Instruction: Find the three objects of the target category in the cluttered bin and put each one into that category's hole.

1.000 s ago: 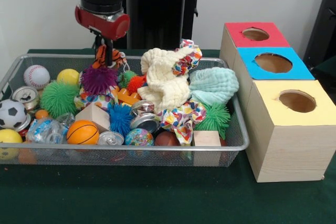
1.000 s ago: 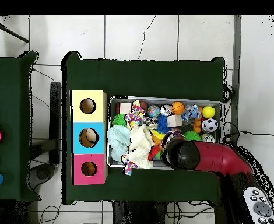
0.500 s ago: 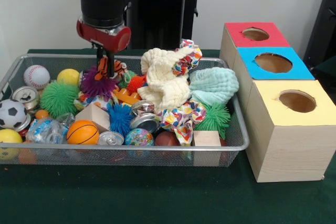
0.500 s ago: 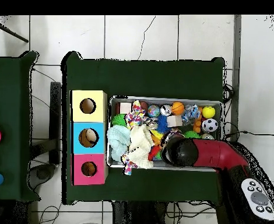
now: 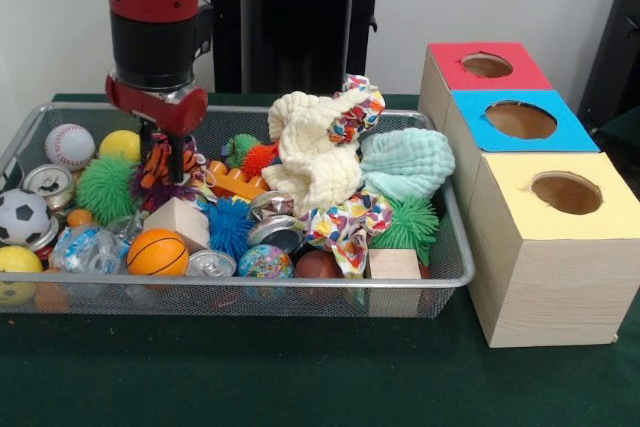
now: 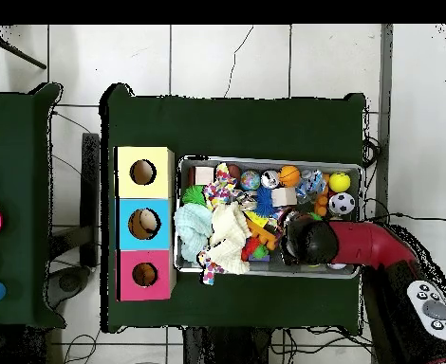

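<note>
The silver wire-mesh bin [image 5: 250,289] holds mixed clutter; it also shows in the overhead view [image 6: 265,159]. My gripper [image 5: 162,159] is low over the bin's left half, open around a small orange plush toy with black stripes [image 5: 158,167], just above a purple spiky ball [image 5: 170,193]. In the overhead view the arm's wrist [image 6: 309,242] hides the gripper and the toy. The round hole in the red-topped wooden box [image 5: 487,65] is far right at the back; it also shows in the overhead view [image 6: 145,275]. I see no pale yellow plush toy.
A blue-topped box [image 5: 520,122] and a yellow-topped box [image 5: 565,192] stand in a row with the red one. The bin holds a cream cloth [image 5: 312,152], a mint cloth [image 5: 405,162], green spiky balls [image 5: 108,187], sports balls, cans and wooden blocks.
In the front view my gripper has moved left and down into the bin, carrying the striped orange plush toy with it.
</note>
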`<state>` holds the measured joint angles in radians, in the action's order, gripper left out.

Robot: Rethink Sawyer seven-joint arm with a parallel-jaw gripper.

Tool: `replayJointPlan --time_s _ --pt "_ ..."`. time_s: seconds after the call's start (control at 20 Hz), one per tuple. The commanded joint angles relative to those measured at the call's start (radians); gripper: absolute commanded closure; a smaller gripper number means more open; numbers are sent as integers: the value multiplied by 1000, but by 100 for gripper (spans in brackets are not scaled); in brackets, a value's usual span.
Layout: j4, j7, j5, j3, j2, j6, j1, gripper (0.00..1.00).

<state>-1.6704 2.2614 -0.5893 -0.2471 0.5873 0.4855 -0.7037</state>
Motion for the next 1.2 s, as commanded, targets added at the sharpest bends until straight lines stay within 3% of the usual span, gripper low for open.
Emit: replayJointPlan --time_s 0.05,0.2,0.3,0.5,0.75,0.9,1.1,1.15,1.2 --pt "109 -238 -73 -136 -58 -8 -30 0" --pt "112 -234 -94 -139 -51 -3 -26 0" --pt "99 -181 -74 -130 -54 -1 -27 0" --pt "104 -190 -109 -125 -22 -10 -8 0" --pt "105 -153 -102 -109 -42 -17 5 0" --pt "93 -116 -66 -92 -51 22 12 0" --pt "95 -137 -27 -116 -72 68 -13 0" --pt "91 -166 -20 -143 -80 65 -37 100" --pt "94 -172 -30 -145 -78 53 -39 100"
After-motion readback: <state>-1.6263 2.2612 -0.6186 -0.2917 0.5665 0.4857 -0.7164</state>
